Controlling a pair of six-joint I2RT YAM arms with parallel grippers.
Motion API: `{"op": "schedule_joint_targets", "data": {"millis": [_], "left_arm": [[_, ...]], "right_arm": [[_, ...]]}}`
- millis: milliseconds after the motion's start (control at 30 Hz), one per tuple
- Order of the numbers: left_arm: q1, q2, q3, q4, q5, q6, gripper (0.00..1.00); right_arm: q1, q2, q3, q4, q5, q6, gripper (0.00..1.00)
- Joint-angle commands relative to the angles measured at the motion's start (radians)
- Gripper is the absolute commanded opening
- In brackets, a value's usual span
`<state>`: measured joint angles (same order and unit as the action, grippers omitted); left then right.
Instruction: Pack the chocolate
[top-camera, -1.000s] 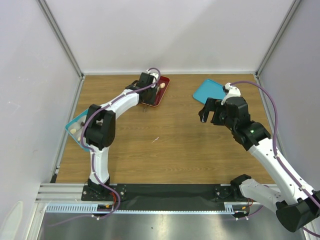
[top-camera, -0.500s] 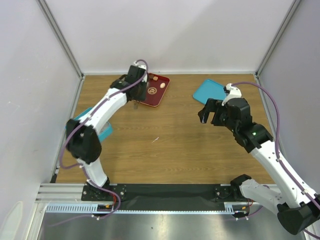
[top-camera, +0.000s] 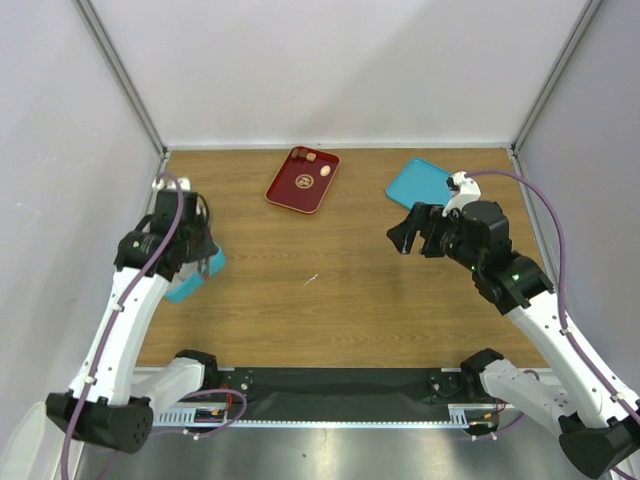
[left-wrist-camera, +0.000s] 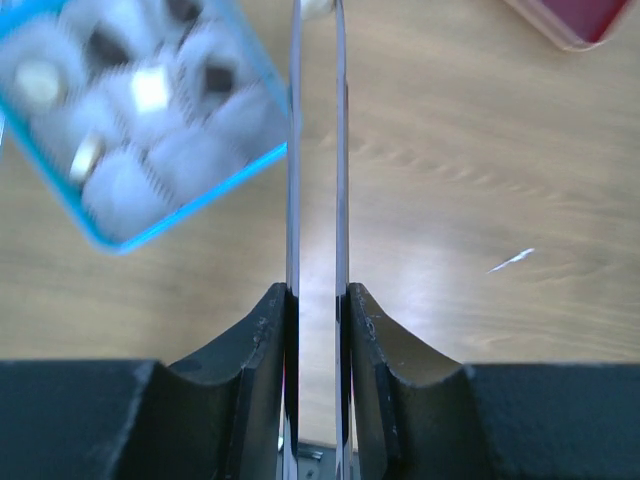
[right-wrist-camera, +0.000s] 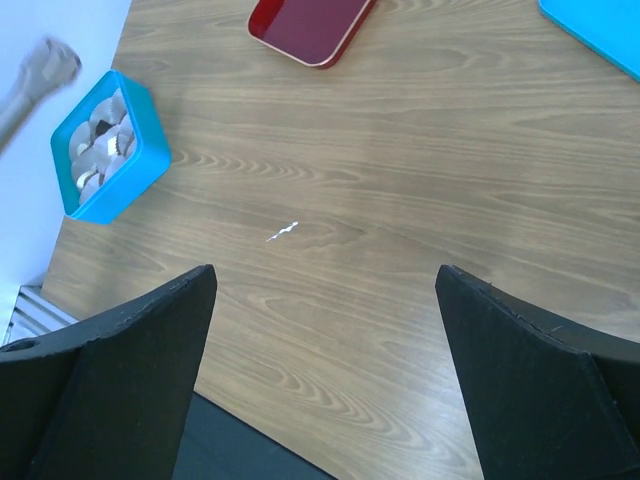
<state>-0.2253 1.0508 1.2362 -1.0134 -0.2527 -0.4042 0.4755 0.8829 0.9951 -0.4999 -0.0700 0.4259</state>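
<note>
L gripper (left-wrist-camera: 317, 12) pinches one pale chocolate (left-wrist-camera: 318, 5) by blue box (left-wrist-camera: 200, 197) at table's left; more pale pcs in its white cups. Others on red tray (top-camera: 284, 190), far centre. R gripper (top-camera: 411, 236) spread wide, empty.

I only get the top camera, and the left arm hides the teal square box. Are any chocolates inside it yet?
Observer: Yes. The left wrist view shows the teal square box lined with white pleated paper cups, several holding small round chocolates, pale and dark.
Operator: Is the left gripper carrying one?
Observer: Looks so: a pale piece sits between the left gripper's thin blades, at the frame's top edge.
Operator: Any cups free?
Observer: It's blurred, but several show only white paper.
</note>
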Motion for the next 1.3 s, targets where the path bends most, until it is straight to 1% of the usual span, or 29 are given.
{"op": "schedule_joint_targets", "data": {"millis": [0,100,267,500,667,767,933,1067,1267], "left_arm": [[0.066,-0.058,-0.081,-0.048,0.038,-0.056,0.17],[0.09,-0.087,-0.116,-0.05,0.053,-0.062,0.17],[0.092,-0.103,-0.161,-0.068,0.041,-0.079,0.16],[0.092,-0.149,-0.225,-0.045,0.015,-0.09,0.19],[0.099,-0.137,-0.256,-0.013,-0.003,-0.079,0.21],[0.115,-0.121,-0.28,0.012,0.003,-0.071,0.21],[0.124,-0.11,-0.282,0.038,0.015,-0.064,0.24],[0.127,-0.095,-0.291,0.047,0.041,-0.061,0.25],[0.129,-0.092,-0.3,0.045,0.05,-0.067,0.3]], "right_arm": [[0.021,-0.016,0.004,0.04,-0.025,0.002,0.99],[0.034,-0.015,0.002,0.046,-0.024,0.005,0.99],[0.034,-0.018,0.007,0.038,-0.019,0.005,0.99],[0.032,-0.033,0.014,0.02,-0.007,0.008,0.99],[0.034,-0.038,0.016,0.017,-0.008,0.01,0.99],[0.032,-0.041,0.019,0.012,-0.002,0.011,0.99],[0.035,-0.041,0.013,0.012,0.003,0.013,0.99],[0.035,-0.038,0.014,0.014,0.007,0.01,0.99],[0.034,-0.041,0.005,0.015,0.009,0.008,0.99]]}}
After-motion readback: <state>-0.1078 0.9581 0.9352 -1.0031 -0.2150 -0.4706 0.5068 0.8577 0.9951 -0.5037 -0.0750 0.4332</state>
